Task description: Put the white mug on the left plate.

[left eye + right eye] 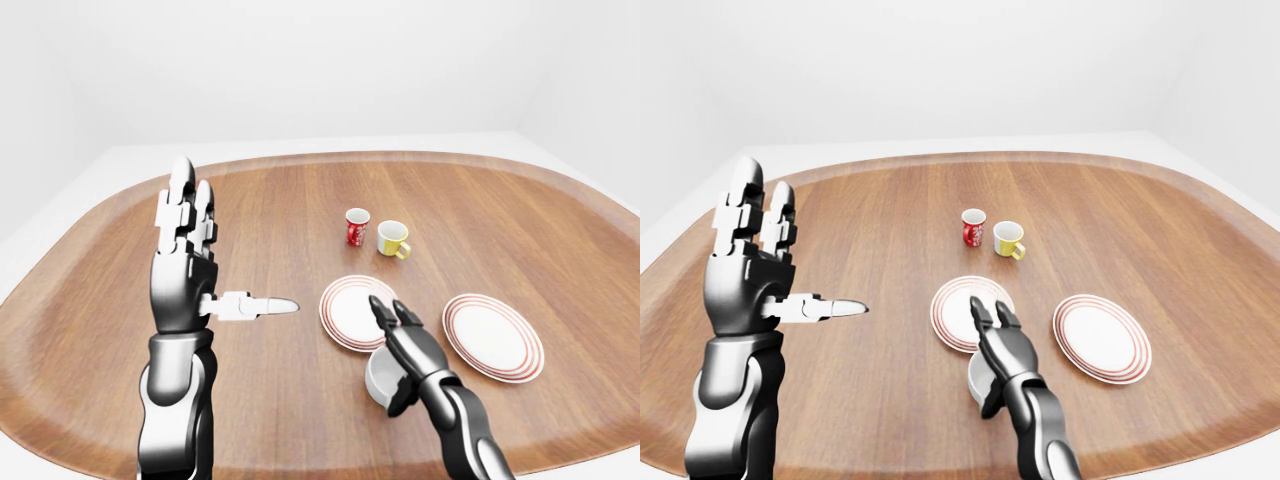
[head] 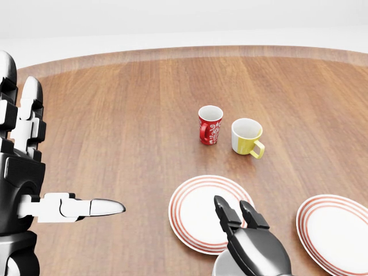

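The white mug [image 1: 377, 382] stands on the wooden table just below the left plate [image 1: 348, 312], a white plate with red rings, near the bottom middle of the left-eye view. My right hand [image 1: 392, 355] lies over the mug's top and right side. Its fingers [image 1: 381, 310] stretch straight out over the plate's lower rim and its thumb hangs down beside the mug, so the hand is not closed round it. The hand hides only the right part of the mug. My left hand [image 1: 228, 250] is raised at the left, open and empty, fingers upright, thumb pointing right.
A second red-ringed plate [image 1: 493, 337] lies to the right of the first. A red patterned mug [image 1: 357, 226] and a yellow mug [image 1: 392, 238] stand side by side above the left plate. The table [image 1: 300, 200] is a large rounded wooden top with a raised rim.
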`<state>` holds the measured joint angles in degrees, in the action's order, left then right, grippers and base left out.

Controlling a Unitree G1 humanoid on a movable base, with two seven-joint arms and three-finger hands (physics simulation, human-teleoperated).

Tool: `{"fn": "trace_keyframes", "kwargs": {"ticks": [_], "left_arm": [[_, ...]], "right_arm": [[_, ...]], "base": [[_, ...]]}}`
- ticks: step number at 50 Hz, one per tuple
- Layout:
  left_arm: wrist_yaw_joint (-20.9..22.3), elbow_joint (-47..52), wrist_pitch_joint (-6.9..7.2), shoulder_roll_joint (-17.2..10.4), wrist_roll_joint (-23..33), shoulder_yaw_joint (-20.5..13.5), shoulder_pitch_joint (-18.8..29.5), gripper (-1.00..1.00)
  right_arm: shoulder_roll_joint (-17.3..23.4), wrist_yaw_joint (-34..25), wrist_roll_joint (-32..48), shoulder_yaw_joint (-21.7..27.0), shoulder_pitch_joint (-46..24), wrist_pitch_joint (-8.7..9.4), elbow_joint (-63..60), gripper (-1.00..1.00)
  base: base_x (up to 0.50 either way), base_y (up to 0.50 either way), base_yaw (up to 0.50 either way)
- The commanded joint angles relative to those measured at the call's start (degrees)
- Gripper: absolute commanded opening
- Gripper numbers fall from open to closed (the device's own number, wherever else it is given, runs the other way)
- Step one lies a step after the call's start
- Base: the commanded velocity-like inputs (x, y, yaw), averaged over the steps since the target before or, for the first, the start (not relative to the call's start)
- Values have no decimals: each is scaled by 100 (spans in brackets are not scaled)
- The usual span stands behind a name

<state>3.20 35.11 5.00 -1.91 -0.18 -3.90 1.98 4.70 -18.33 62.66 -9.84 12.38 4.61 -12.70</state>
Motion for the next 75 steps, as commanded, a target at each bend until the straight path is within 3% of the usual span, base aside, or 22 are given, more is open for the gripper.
{"fn": "trace_keyframes", "kwargs": {"ticks": [1,38,65,68,69,71,75], "left_arm": [[-3,-7,0,0,2,2,3,100],[1,41,0,9,13,23,-21,100],[-5,22,0,1,9,1,8,100],[-1,4,0,4,10,9,-6,100],[-1,2,0,4,8,8,-5,100],[-1,-1,0,0,2,-3,8,100],[-6,10,0,-6,-2,-11,27,100]], "right_arm": [[3,-255,84,-22,11,39,28,100],[-18,-238,21,31,-259,39,550,100],[47,-69,57,15,-263,-184,962,100],[47,-89,60,11,-249,-203,938,41],[45,-87,59,12,-249,-207,938,-47],[56,-84,78,-7,-216,-243,917,-100],[61,-110,96,-35,-162,-285,864,-100]], "base": [[0,0,0],[0,0,0],[0,0,0],[0,0,0],[0,0,0],[0,0,0],[0,0,0]]}}
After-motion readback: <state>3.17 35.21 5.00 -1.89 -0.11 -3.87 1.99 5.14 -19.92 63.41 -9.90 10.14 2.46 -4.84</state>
